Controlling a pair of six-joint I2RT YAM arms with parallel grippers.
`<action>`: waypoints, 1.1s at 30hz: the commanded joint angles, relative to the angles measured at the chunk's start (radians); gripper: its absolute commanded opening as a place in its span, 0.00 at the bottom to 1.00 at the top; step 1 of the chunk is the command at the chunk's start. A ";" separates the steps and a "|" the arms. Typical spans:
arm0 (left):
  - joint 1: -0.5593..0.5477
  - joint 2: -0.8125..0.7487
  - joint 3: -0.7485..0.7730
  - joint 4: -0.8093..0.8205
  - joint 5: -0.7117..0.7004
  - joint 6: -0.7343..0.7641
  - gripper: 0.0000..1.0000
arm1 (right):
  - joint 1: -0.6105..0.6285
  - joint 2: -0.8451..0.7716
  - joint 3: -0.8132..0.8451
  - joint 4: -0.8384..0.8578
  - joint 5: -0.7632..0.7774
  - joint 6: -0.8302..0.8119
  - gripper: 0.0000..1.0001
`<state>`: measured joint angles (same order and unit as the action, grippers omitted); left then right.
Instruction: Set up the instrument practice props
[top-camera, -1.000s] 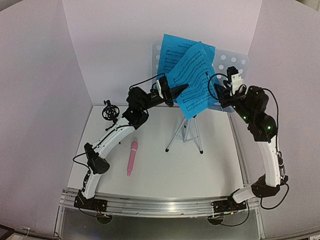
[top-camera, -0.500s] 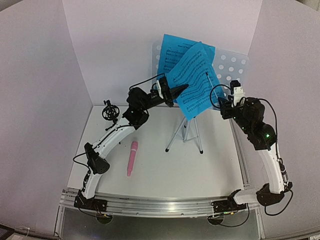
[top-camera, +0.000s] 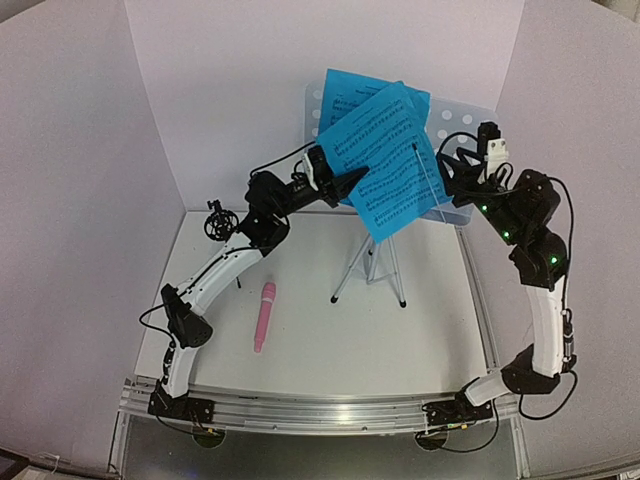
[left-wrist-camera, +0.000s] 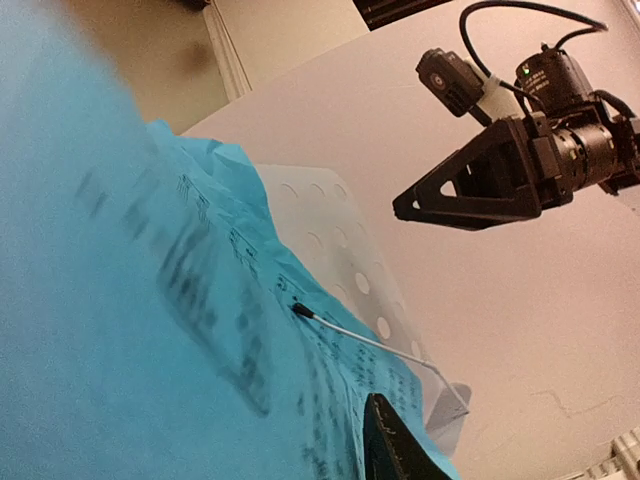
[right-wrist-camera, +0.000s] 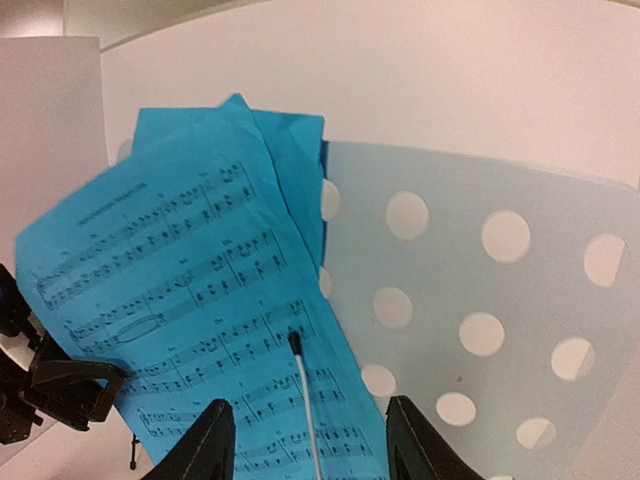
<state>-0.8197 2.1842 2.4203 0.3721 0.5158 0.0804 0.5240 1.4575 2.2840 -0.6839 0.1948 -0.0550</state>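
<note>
1. Logged front music sheet (top-camera: 385, 165) on the music stand (top-camera: 470, 125), far centre. Found it slid slightly left since a second ago and skewed, lower corner hanging below the ledge.
2. Noted wire retainer (right-wrist-camera: 305, 400) lying across its staves. Saw back music sheet (top-camera: 345, 95) behind it, sitting straighter.
3. Placed left gripper (top-camera: 355, 180) at the front sheet's left edge, drawn back a little. Cannot tell whether pinching or released.
4. Found right gripper (top-camera: 450, 165) risen beside the stand's right half, jaws apart, grasping nothing.
5. Judged sheets nearly set, squaring pending. Left pink microphone (top-camera: 264, 315) flat on the table (top-camera: 320, 350), near left, apart from mic holder (top-camera: 218, 222).
</note>
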 joint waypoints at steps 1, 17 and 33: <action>0.017 -0.106 0.000 -0.006 -0.014 0.035 0.42 | -0.004 0.078 0.080 0.039 -0.110 -0.059 0.50; 0.017 -0.113 0.014 -0.025 0.057 0.238 0.59 | -0.004 0.169 0.148 0.156 -0.231 -0.161 0.53; 0.019 -0.119 0.057 0.017 -0.032 0.255 0.38 | -0.004 0.146 0.115 0.158 -0.231 -0.154 0.53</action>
<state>-0.8021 2.1235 2.4341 0.3627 0.5076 0.3391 0.5240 1.6396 2.4014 -0.5665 -0.0277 -0.2059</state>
